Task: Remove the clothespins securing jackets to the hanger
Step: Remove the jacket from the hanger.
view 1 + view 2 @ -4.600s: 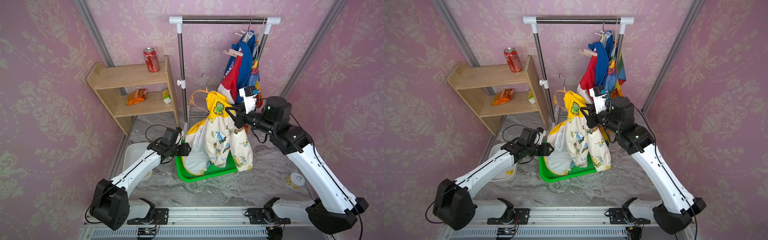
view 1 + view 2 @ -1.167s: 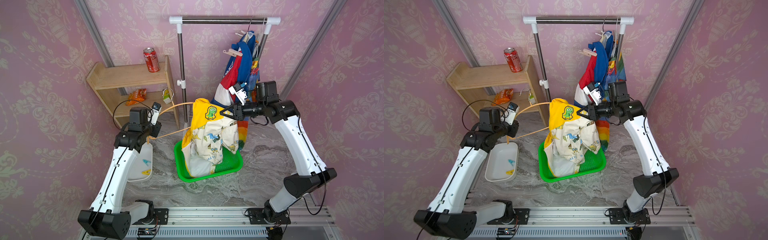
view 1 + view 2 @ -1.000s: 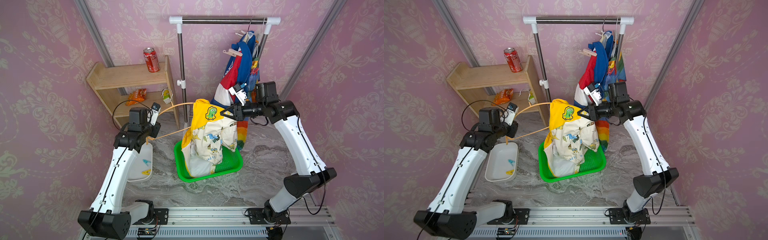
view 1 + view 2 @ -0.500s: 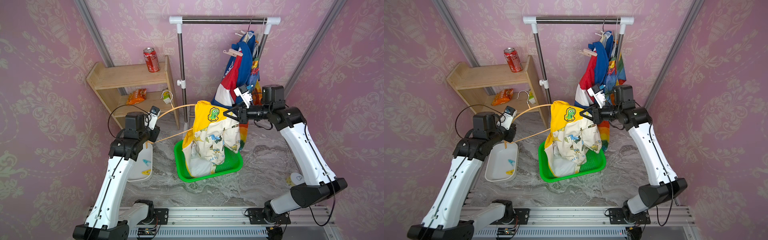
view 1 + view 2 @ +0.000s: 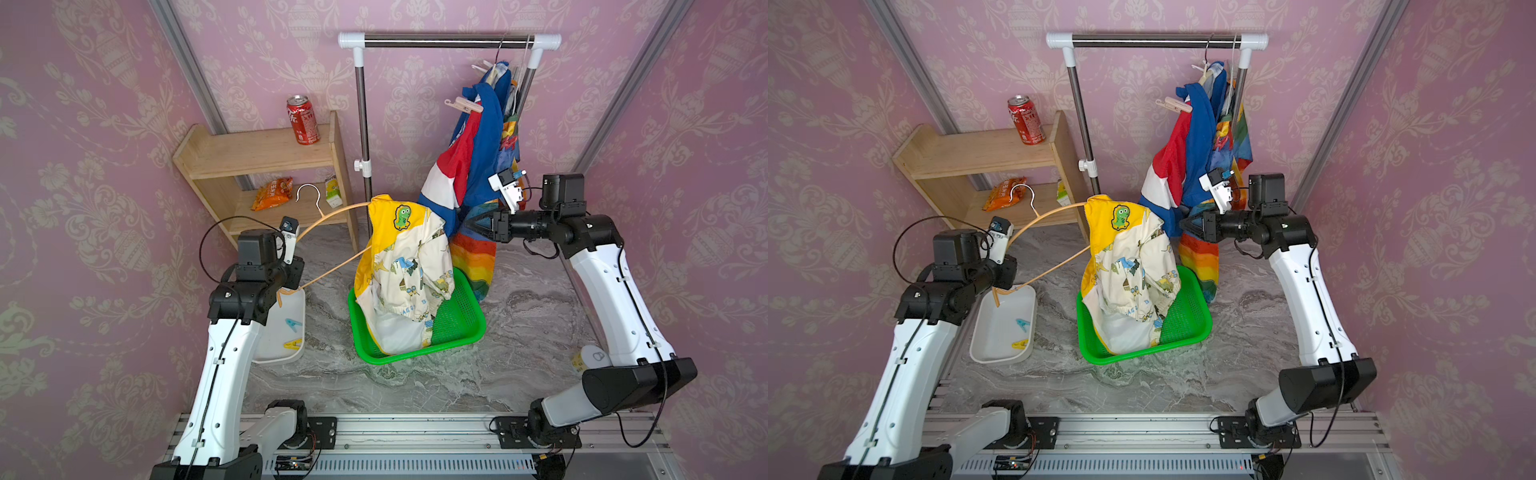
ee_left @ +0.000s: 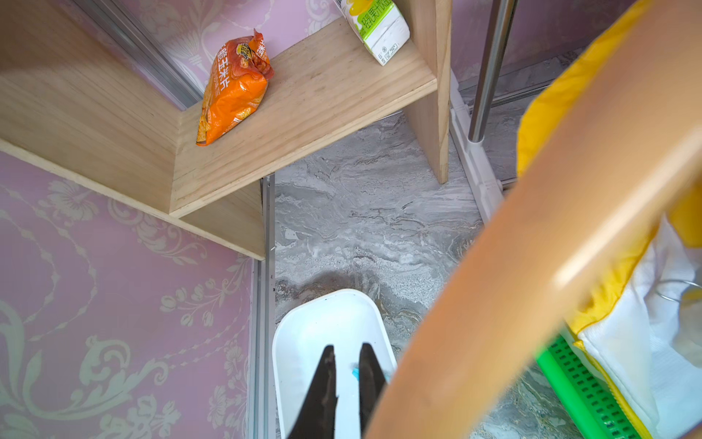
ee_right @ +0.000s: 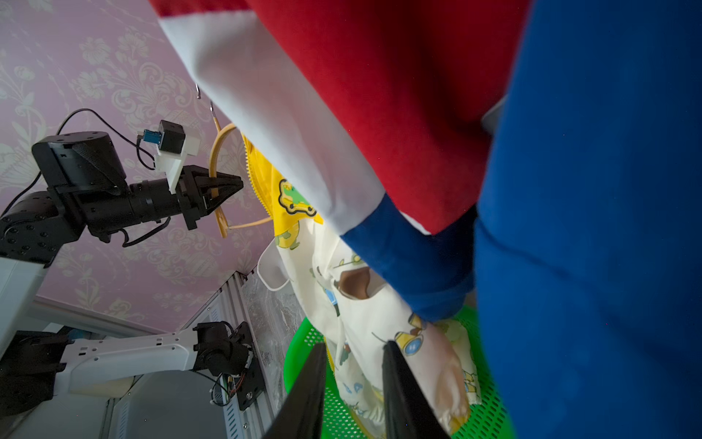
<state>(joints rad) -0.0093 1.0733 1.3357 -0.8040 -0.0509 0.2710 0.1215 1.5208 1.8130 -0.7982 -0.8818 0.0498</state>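
Observation:
My left gripper [image 5: 291, 286] is shut on one end of a wooden hanger [image 5: 332, 212]. The yellow dinosaur jacket [image 5: 403, 266] hangs off its far end, its hem in the green basket [image 5: 415, 357]. My right gripper [image 5: 469, 226] hovers just right of that jacket's shoulder, open, with nothing between its fingers [image 7: 395, 380]. A pale pink clothespin [image 5: 465, 106] is clipped on the blue-red-white jacket [image 5: 478, 158] on the rail; the rainbow jacket [image 5: 473, 257] hangs behind it. A light blue clothespin [image 5: 293, 325] and a yellow clothespin [image 5: 293, 344] lie in the white tray [image 5: 274, 353].
A wooden shelf [image 5: 257, 153] at the back left carries a cola can [image 5: 302, 120], a snack bag [image 6: 231, 87] and a small carton [image 6: 376, 26]. The rack's upright pole [image 5: 362, 124] stands between shelf and jackets. A small can with a white lid lies by the right arm's base.
My right gripper has drawn back to the right, off the yellow jacket's shoulder, and its jaws have parted. The left arm has shifted the hanger a little towards the front left.

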